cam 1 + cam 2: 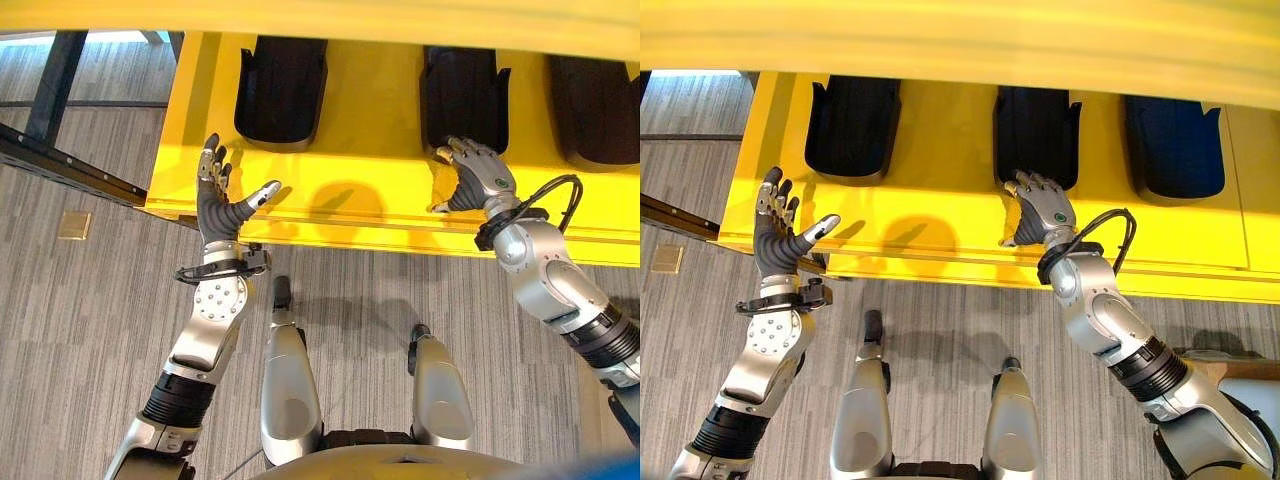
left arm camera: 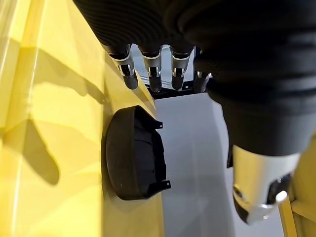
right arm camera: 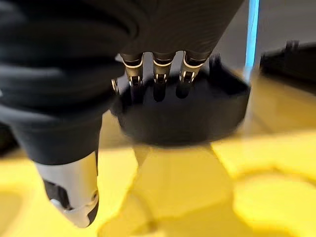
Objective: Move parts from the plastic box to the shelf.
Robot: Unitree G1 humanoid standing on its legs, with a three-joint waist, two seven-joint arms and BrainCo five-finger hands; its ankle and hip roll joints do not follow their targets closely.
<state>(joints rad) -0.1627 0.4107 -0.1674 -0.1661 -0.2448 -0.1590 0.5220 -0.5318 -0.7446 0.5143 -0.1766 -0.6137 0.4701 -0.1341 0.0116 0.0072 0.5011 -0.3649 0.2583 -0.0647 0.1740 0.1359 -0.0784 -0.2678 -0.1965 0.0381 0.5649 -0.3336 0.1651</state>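
Three black moulded parts sit in a row on the yellow shelf (image 1: pixel 350 215). My right hand (image 1: pixel 478 178) is moving at the near end of the middle part (image 1: pixel 462 95), fingers relaxed and gripping nothing, probably seating it. My left hand (image 1: pixel 222 195) hangs spread and empty near the left part (image 1: pixel 281 88). The right wrist view shows my fingertips (image 3: pixel 159 92) just reaching that part's edge.

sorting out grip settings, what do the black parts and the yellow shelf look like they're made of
Black parts: probably moulded plastic, matt to satin; thin walls, a rounded shell and small tabs at the rim show in the left wrist view.
Shelf: looks like painted or coated metal, smooth and semi-gloss; it carries soft reflections and crisp shadows, though coated board cannot be ruled out.
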